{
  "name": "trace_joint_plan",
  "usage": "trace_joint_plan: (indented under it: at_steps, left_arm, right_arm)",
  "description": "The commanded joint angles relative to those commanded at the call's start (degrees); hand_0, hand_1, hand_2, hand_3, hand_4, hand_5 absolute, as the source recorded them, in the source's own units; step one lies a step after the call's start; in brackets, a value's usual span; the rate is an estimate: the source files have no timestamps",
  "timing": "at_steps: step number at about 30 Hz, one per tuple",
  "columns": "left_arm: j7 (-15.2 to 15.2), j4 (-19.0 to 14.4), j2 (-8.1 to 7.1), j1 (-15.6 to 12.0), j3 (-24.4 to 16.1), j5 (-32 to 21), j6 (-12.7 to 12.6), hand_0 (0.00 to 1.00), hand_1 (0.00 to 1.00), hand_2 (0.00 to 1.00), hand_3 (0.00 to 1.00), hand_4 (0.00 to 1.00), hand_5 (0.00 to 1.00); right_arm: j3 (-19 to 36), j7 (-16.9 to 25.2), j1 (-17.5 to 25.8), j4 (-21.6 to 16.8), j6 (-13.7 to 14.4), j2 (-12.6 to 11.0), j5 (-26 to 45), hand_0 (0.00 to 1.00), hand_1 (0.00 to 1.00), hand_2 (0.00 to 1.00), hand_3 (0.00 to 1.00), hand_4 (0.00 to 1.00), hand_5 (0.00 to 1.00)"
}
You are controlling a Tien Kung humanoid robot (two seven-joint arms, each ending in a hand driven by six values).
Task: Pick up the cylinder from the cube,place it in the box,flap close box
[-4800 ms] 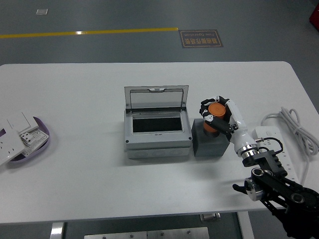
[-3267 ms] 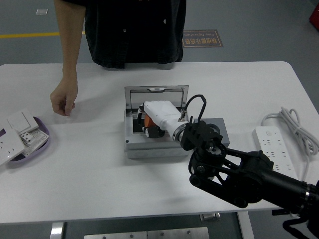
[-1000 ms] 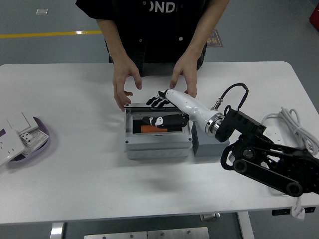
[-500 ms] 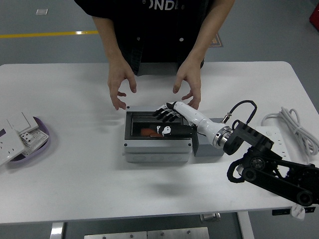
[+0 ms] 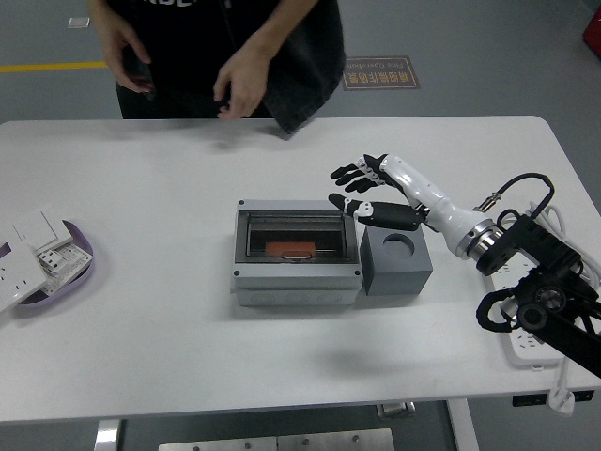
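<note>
The grey box (image 5: 297,285) stands mid-table with its clear lid folded down flat over it. Through the lid I see the orange cylinder (image 5: 291,248) lying inside. Right beside the box sits the dark grey cube (image 5: 395,262), its round top socket empty. My right hand (image 5: 362,188) hovers above the cube's far side and the box's right rear corner, fingers spread and holding nothing. The left arm is out of view.
A person stands at the far left side, both hands (image 5: 232,89) lifted away from the table. A purple tray (image 5: 77,270) with white wall plates sits at the left edge. A white power strip (image 5: 526,329) and cable (image 5: 554,225) lie at the right, under my arm.
The lid has dropped shut over the box. My right hand pulled back up and to the right, off the box. The person drew both hands away and stepped left.
</note>
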State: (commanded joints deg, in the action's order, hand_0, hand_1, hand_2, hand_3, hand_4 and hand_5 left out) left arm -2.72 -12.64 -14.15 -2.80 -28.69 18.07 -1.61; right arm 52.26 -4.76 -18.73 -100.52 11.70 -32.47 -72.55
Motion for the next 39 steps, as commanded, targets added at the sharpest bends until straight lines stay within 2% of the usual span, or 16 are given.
trace_joint_plan:
  at_steps: [4,7,12,15,16,17,20,28,35,39]
  left_arm:
    - [0.0,-0.02,0.3,-0.24,-0.07,-0.02,0.01,0.592,0.629,0.625,0.64,0.702,0.217]
    - [0.02,-0.11,0.4,-0.18,-0.36,0.27,0.01,0.592,0.629,0.625,0.64,0.702,0.217]
    - [0.03,-0.19,0.37,-0.07,-0.67,0.69,-0.01,0.592,0.628,0.625,0.64,0.702,0.218]
    - [0.01,-0.2,0.37,-0.11,-0.7,0.8,-0.01,0.592,0.628,0.625,0.64,0.702,0.218]
    - [0.0,-0.19,0.36,-0.11,-0.65,0.81,-0.01,0.592,0.629,0.625,0.64,0.702,0.217]
    - [0.0,-0.18,0.35,-0.1,-0.61,0.81,-0.01,0.592,0.629,0.625,0.64,0.702,0.217]
    - [-0.01,-0.17,0.29,0.02,-0.42,0.89,0.0,0.592,0.629,0.625,0.64,0.702,0.217]
    - [0.02,-0.21,-0.12,0.39,0.12,1.09,0.01,0.592,0.629,0.625,0.639,0.703,0.217]
    - [0.02,-0.2,-0.47,0.28,0.45,1.11,0.0,0.592,0.628,0.624,0.64,0.703,0.217]
    - [0.05,-0.29,-0.39,0.36,0.12,1.4,0.0,0.592,0.628,0.625,0.64,0.703,0.218]
  right_arm:
    - [8.8,4.63,4.37,4.01,-0.45,3.58,6.06,0.643,0.621,0.66,0.662,0.75,0.494]
    - [14.31,8.73,5.69,8.05,-1.11,5.96,11.94,0.643,0.621,0.66,0.662,0.75,0.494]
    - [20.47,15.31,6.05,14.83,-1.82,6.96,21.74,0.643,0.624,0.648,0.661,0.734,0.461]
    - [21.34,17.96,6.08,18.03,-2.04,7.23,26.35,0.643,0.624,0.648,0.661,0.734,0.461]
    - [21.37,18.42,6.01,18.79,-2.06,7.37,27.77,0.662,0.615,0.606,0.652,0.748,0.403]
    - [21.33,18.69,5.89,19.31,-2.08,7.49,29.03,0.662,0.615,0.606,0.652,0.748,0.403]
    - [20.75,18.94,5.25,20.05,-2.09,7.66,31.3,0.662,0.615,0.606,0.652,0.748,0.403]
    - [19.07,18.96,4.5,20.16,-2.1,7.67,32.03,0.67,0.613,0.599,0.648,0.759,0.395]
    - [18.82,19.05,5.03,16.89,-1.89,8.62,32.5,0.67,0.613,0.594,0.647,0.769,0.407]
    - [18.23,18.78,5.04,16.27,-1.8,8.67,32.04,0.668,0.606,0.593,0.649,0.776,0.387]
